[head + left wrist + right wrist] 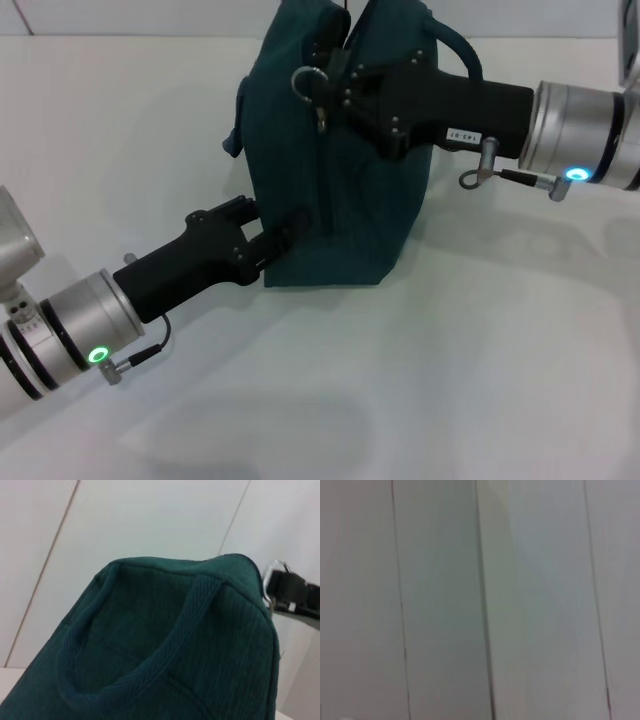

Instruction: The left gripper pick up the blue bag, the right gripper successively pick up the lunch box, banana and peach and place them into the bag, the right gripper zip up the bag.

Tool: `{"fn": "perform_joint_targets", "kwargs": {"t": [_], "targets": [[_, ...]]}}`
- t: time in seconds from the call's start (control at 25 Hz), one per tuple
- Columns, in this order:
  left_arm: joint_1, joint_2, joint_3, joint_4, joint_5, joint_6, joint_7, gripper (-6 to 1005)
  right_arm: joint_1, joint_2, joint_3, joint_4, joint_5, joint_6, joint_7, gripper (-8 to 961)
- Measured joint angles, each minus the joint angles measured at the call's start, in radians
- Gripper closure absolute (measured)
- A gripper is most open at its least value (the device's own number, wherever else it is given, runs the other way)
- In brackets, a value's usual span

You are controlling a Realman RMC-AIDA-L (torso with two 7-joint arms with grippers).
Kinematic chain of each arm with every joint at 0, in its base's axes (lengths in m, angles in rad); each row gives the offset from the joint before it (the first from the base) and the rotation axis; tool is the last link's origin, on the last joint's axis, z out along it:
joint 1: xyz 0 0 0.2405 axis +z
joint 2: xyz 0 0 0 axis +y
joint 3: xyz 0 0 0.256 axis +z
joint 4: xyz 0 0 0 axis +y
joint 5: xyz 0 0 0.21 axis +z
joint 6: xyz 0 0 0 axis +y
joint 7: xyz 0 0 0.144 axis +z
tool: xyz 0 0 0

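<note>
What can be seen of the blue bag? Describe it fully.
The blue bag is dark teal ribbed fabric, standing upright on the white table, with loop handles. A metal ring pull hangs by its top. The left gripper meets its lower side; the right gripper is at its top, by the ring.

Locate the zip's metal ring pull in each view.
Head view: ring pull near the top of the blue bag, at the right gripper tips.
Left wrist view: ring at the right edge.
Right wrist view: not visible.
Shared landmark: the bag.
</note>
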Motion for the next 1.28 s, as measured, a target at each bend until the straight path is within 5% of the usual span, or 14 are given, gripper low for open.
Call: {"fn": "perform_joint_targets", "kwargs": {"t": [0.32,1.08,1.28], "targets": [[0.005,-0.002,0.003,-0.052,0.0,-0.004,0.164,536,-0.021,-0.002,0.0,0.018,0.143,0.037,-0.012,936],[-0.021,-0.001,-0.012,-0.078,-0.073,0.155,0.156,546,-0.034,0.0,-0.052,0.04,0.18,0.055,-0.015,934],[-0.04,0.002,-0.013,-0.072,-0.076,0.156,0.129,464,-0.051,-0.001,-0.053,0.04,0.18,0.042,-0.012,933]]}}
